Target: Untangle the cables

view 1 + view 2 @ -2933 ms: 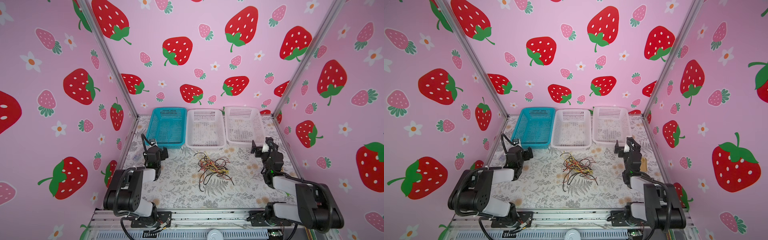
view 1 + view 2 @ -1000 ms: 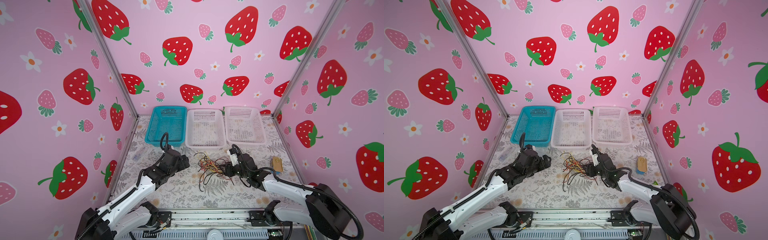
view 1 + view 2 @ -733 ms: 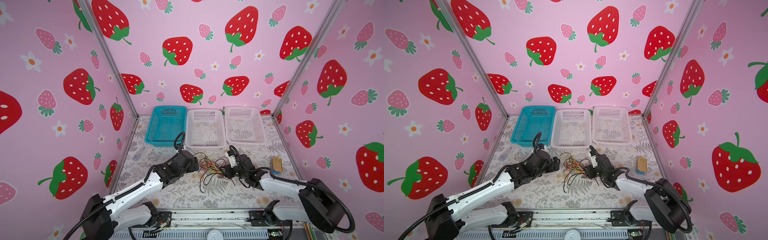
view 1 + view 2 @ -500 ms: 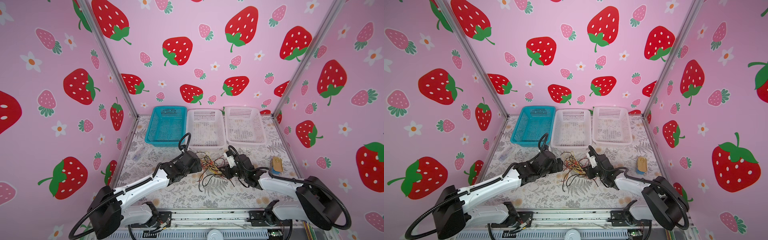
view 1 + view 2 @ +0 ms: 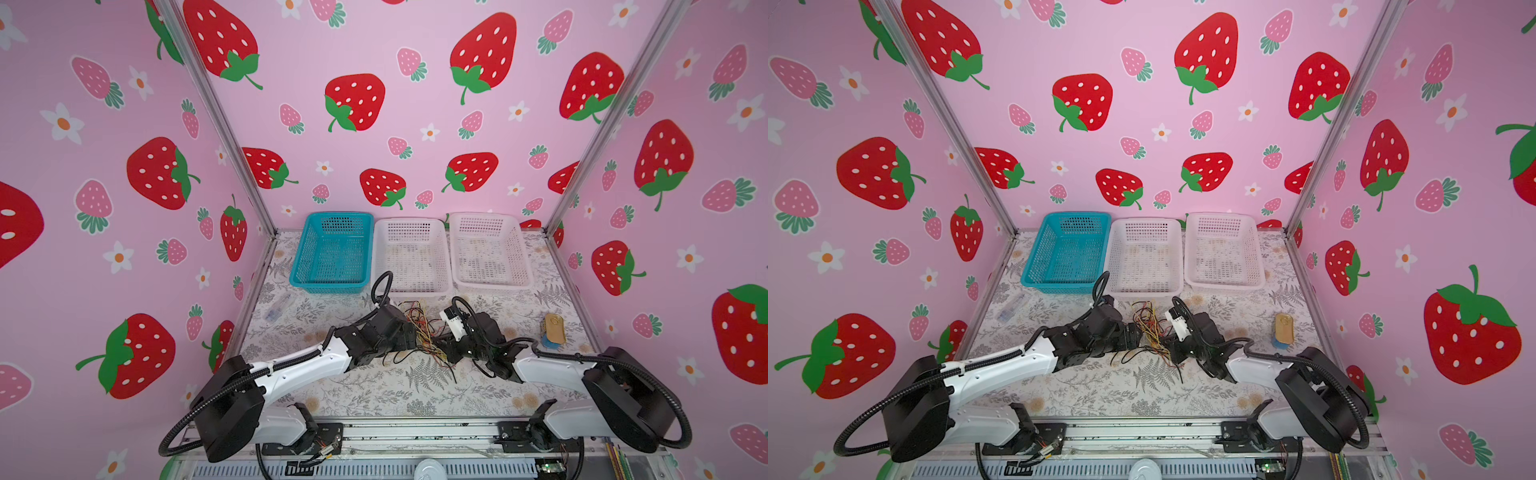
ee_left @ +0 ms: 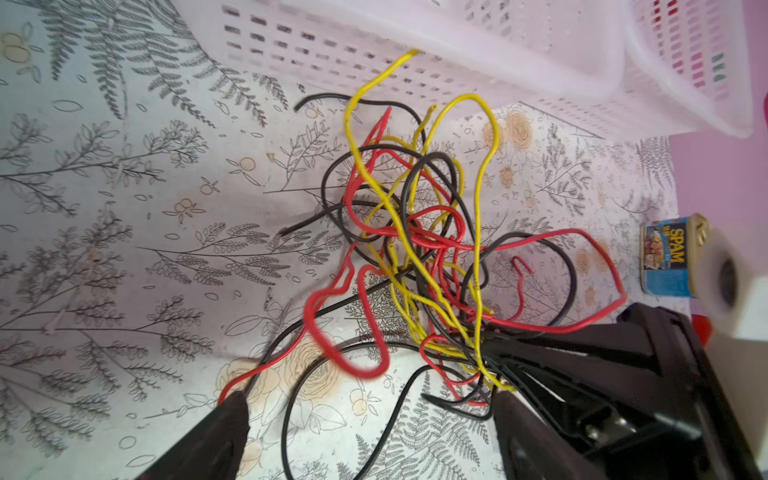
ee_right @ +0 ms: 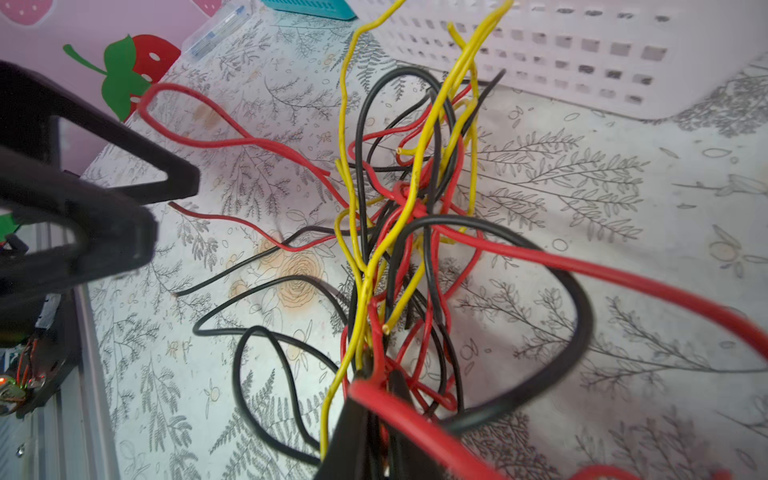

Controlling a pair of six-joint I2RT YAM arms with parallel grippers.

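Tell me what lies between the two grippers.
Only the cables: their tangle fills the gap in both top views. The right gripper is shut on strands; the left gripper stands open at the tangle's edge.

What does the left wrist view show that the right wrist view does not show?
Only the left wrist view: the SPAM can, and the right gripper from outside, shut on the cables. Only the right wrist view: the edge of the teal basket, a clear packet, and the open left gripper from outside. Both: the tangled cables and a white basket.
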